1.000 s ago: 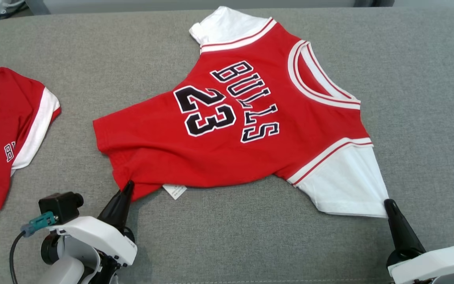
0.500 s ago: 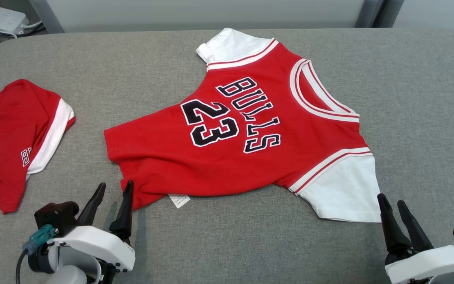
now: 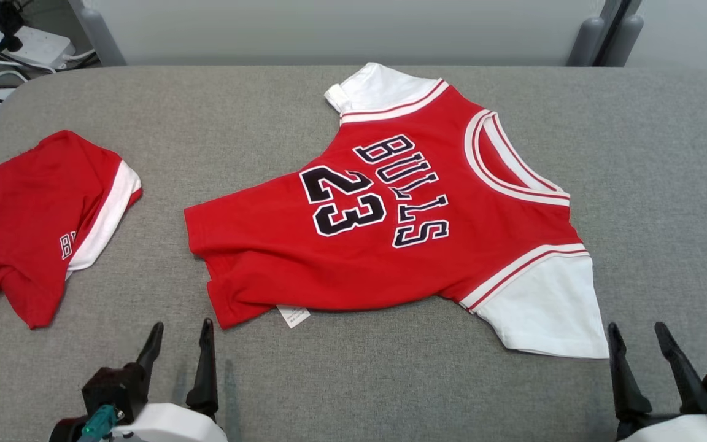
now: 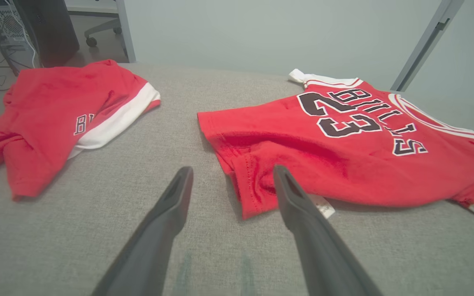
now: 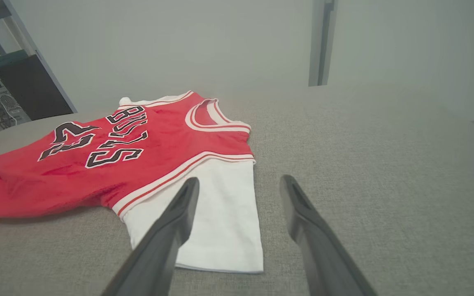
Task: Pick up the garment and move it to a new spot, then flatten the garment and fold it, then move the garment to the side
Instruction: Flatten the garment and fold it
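garment lies just beyond left gripper and right gripper.

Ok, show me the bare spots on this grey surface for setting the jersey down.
Widest: grey surface right of the jersey. Also the strip between jersey and the second red garment. Crowded: the left end.

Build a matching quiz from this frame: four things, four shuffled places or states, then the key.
Things
1. Bulls jersey
2. second red garment
3. left claw
4. right claw

Places or states
A. open, empty, by the near white sleeve
B. rumpled, far left
C. open, empty, by the red hem corner
D. laid out in the middle, print up

Pairs: 1-D, 2-B, 3-C, 4-A
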Available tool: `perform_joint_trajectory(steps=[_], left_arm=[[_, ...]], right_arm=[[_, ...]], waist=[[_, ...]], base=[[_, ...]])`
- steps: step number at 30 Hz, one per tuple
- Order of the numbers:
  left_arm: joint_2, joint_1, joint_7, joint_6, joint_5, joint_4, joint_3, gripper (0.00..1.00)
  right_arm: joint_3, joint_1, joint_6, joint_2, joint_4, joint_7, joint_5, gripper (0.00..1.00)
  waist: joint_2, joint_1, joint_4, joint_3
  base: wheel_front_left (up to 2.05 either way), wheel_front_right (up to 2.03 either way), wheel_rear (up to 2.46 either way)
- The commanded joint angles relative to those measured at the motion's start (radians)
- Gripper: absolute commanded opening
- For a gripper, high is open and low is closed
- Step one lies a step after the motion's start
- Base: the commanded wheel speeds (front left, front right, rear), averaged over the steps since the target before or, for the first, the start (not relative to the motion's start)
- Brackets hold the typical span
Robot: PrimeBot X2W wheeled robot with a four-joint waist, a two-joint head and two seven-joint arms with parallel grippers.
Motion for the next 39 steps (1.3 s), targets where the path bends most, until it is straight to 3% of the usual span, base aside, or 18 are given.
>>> perform_joint_trajectory(steps=[1, 7, 27, 39], left_arm=[[0.009, -0.005, -0.013, 0.005, 0.014, -0.022, 0.041, 1.00], [-0.018, 0.029, -0.013, -0.022, 0.052, -0.007, 0.048, 1.00], [-0.040, 0.045, -0.001, -0.100, 0.065, 0.051, 0.059, 1.00], [-0.069, -0.112, 0.057, -0.220, 0.035, 0.167, 0.020, 1.00]], right_arm=[[0.012, 0.013, 0.001, -0.007, -0.002, -0.021, -0.024, 1.00], [0.002, 0.039, 0.001, 0.012, 0.052, -0.051, -0.101, 1.00], [0.013, 0.030, 0.001, 0.037, 0.094, -0.074, -0.110, 1.00], [0.034, -0.062, 0.001, 0.023, 0.145, -0.074, -0.107, 1.00]], waist=[[0.0000, 0.0000, 0.002, -0.016], [0.0000, 0.0000, 0.003, -0.048], [0.0000, 0.0000, -0.009, -0.074], [0.0000, 0.0000, -0.025, 0.039]], base=[[0.00, 0.00, 0.00], [0.00, 0.00, 0.00], [0.00, 0.00, 0.00], [0.00, 0.00, 0.00]])
